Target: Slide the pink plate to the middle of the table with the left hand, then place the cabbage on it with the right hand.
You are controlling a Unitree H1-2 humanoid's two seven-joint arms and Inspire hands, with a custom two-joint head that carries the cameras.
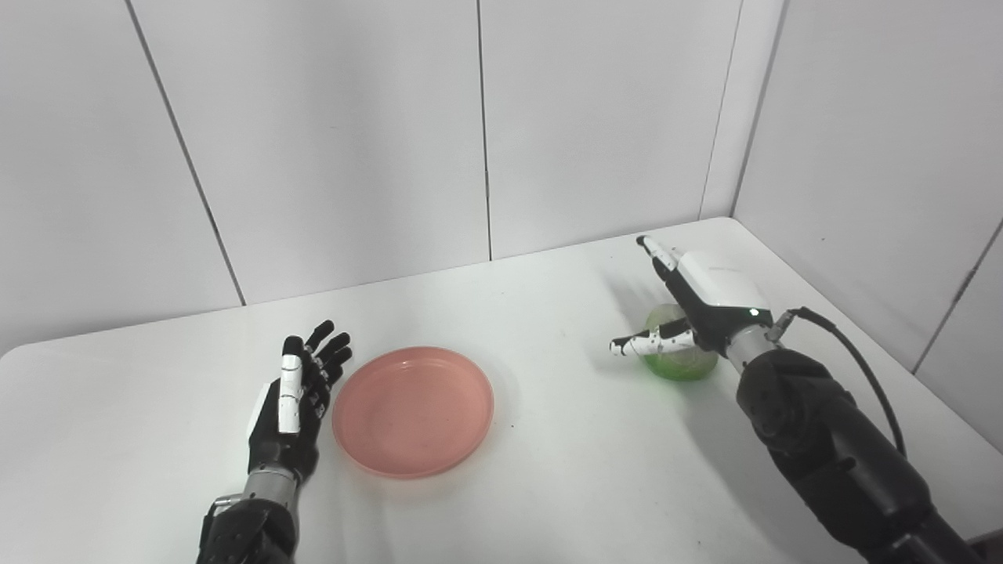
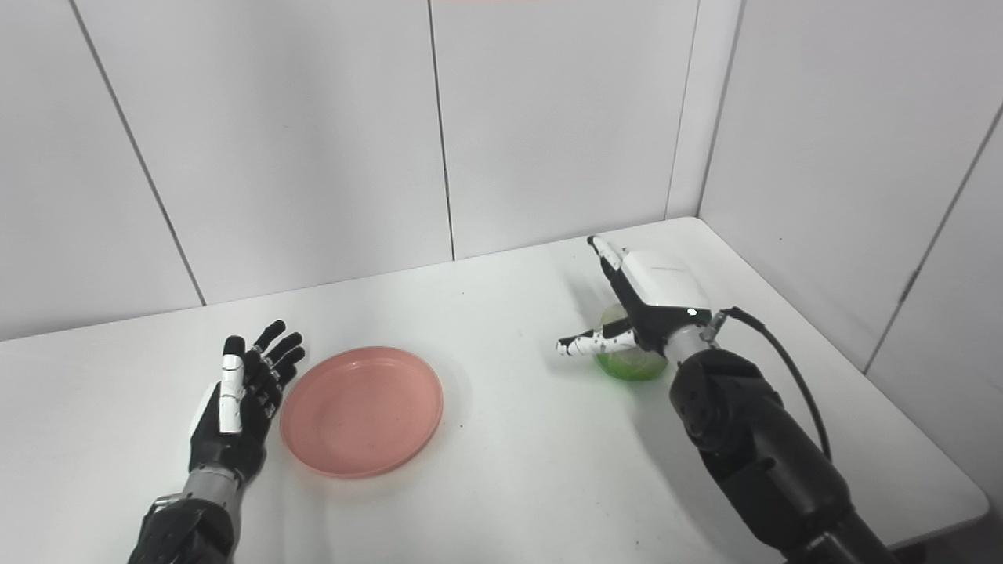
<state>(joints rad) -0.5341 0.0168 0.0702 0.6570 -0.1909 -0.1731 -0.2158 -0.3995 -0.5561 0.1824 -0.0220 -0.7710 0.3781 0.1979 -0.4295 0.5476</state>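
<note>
While left robot hand point(image 1: 294, 392) rests spread beside pink plate point(image 1: 413, 410), right robot hand point(image 1: 689, 301) hovers spread over cabbage point(image 1: 680, 362).

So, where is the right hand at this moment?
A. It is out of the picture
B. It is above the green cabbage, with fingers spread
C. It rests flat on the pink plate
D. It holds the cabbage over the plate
B: the right hand sits over the cabbage with its fingers apart, far from the pink plate, which lies bare beside the left hand.
</note>
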